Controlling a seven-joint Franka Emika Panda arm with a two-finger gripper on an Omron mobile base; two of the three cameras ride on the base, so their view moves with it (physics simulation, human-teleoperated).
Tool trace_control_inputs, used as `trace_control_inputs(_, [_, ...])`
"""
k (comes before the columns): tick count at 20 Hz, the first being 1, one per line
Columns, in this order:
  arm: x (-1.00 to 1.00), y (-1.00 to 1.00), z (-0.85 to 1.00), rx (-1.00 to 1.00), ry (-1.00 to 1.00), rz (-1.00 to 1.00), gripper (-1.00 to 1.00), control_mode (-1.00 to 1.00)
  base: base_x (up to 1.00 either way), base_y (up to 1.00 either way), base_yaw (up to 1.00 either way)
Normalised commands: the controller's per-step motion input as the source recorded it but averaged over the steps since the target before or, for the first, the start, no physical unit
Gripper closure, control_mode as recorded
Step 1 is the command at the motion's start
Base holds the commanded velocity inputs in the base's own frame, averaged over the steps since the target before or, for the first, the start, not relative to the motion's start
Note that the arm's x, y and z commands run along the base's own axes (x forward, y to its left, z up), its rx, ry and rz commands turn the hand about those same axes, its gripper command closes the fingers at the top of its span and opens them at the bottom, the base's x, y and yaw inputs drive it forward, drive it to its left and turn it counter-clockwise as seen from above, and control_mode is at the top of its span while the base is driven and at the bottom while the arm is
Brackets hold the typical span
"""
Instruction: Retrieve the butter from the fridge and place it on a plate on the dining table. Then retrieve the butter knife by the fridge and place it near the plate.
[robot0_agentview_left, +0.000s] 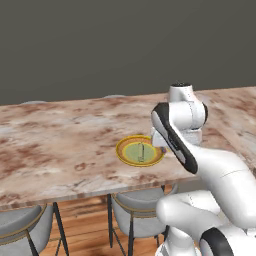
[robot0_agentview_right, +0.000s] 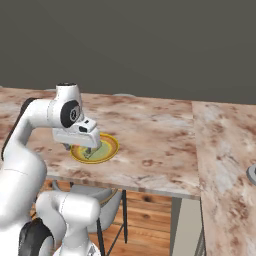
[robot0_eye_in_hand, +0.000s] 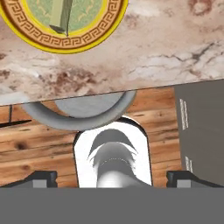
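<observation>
Hiding plate (robot0_agentview_right: 107, 148) part: arm; butter (robot0_eye_in_hand: 60, 16) cropped

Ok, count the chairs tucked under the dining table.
2. One grey chair sits under the dining table just below the plate; another grey chair is further left at the picture's corner. The arm may hide others.

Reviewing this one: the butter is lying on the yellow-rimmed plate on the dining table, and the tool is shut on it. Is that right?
Not quite. The butter does lie on the plate on the dining table, but the tool is open and holds nothing. The hand view shows its fingertips spread wide, away from the butter.
</observation>
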Motion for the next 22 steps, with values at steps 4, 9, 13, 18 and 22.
trace_control_inputs(4, [-1.0,-0.18,0.0,0.06,-0.33,0.12,-1.0,-1.0,0.0,0.0,0.0])
trace_control_inputs(9, [-0.47,-0.06,0.01,0.01,-0.27,0.13,-1.0,-1.0,0.0,0.0,0.0])
trace_control_inputs(13, [0.0,0.0,0.01,-0.03,0.0,0.01,-1.0,-1.0,0.0,0.0,0.0])
trace_control_inputs(18, [0.0,0.0,-0.04,-0.02,0.02,0.01,-1.0,-1.0,0.0,0.0,0.0])
trace_control_inputs(22, [0.0,0.0,0.0,0.0,0.0,0.0,-1.0,-1.0,0.0,0.0,0.0])
